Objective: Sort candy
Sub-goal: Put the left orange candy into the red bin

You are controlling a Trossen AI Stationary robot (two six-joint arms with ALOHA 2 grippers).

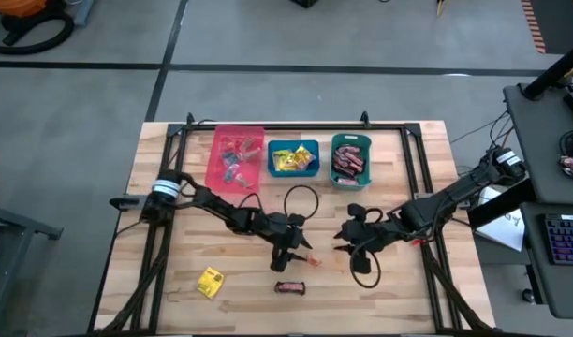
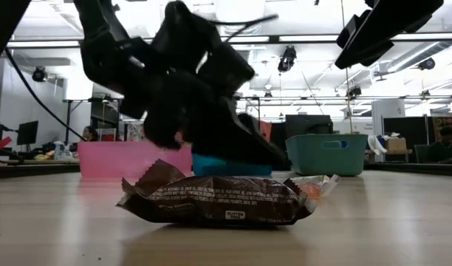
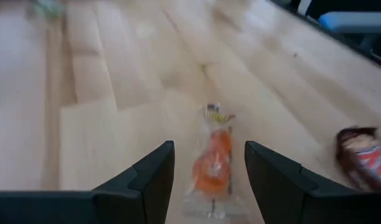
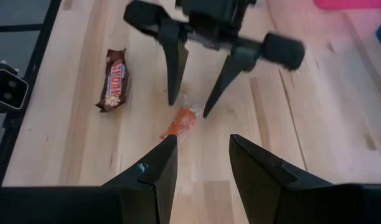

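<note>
A small orange sweet in a clear wrapper (image 3: 212, 165) lies flat on the wooden table; it also shows in the high view (image 1: 310, 260) and the right wrist view (image 4: 180, 123). My left gripper (image 3: 209, 146) is open, low over the table (image 1: 294, 251), reaching to the right at a slant, with one finger on either side of the sweet and not touching it. My right gripper (image 4: 203, 149) is open and empty just to the right (image 1: 345, 240), facing the sweet. A dark brown-red bar (image 1: 289, 287) and a yellow packet (image 1: 210, 281) lie nearer the front edge.
Pink bin (image 1: 212, 150), blue bin (image 1: 294, 173) and teal bin (image 1: 350, 140) stand in a row at the far side, each holding sweets. The brown bar (image 2: 218, 199) lies close in front of the low camera. A black frame runs along the table's edges.
</note>
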